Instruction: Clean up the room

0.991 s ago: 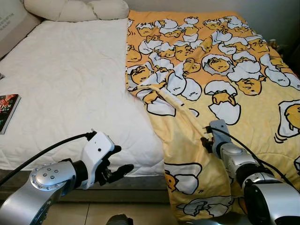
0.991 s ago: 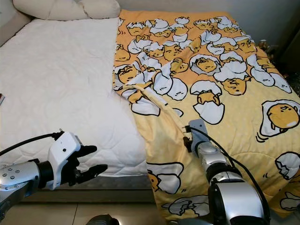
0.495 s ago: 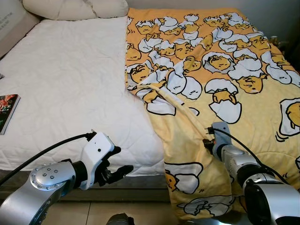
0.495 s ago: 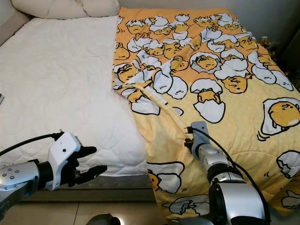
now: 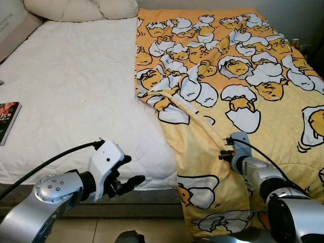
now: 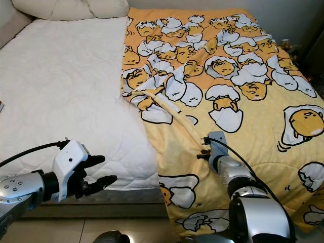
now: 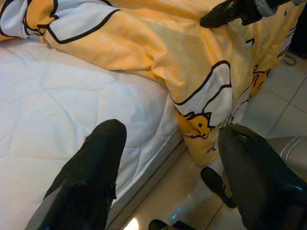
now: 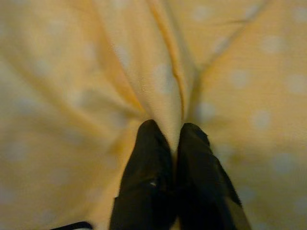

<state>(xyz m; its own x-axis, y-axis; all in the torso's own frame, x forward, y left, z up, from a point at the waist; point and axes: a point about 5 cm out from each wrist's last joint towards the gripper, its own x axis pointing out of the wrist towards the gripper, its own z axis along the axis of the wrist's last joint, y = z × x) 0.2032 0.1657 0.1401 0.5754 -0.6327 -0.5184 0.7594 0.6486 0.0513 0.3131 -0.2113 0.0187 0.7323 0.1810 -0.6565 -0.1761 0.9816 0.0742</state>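
A: Left eye view first: where is the yellow quilted blanket printed with egg-shell cartoon figures [image 5: 228, 76]?

B: It covers the robot's right half of the bed and spills over the foot edge toward the tiled floor [image 7: 268, 115]. A raised fold runs from its inner edge down to the right gripper [image 8: 175, 143].

A: And that gripper?

B: Its black fingers are pressed together, pinching a ridge of blanket cloth.

A: The left gripper [image 5: 132, 181]?

B: Spread wide, holding nothing, at the foot edge of the bare white quilted mattress [image 5: 76, 96].

A: Anything else there?

B: Cream pillows [image 5: 81, 9] at the head, a dark-covered book [image 5: 7, 119] at the far left edge.
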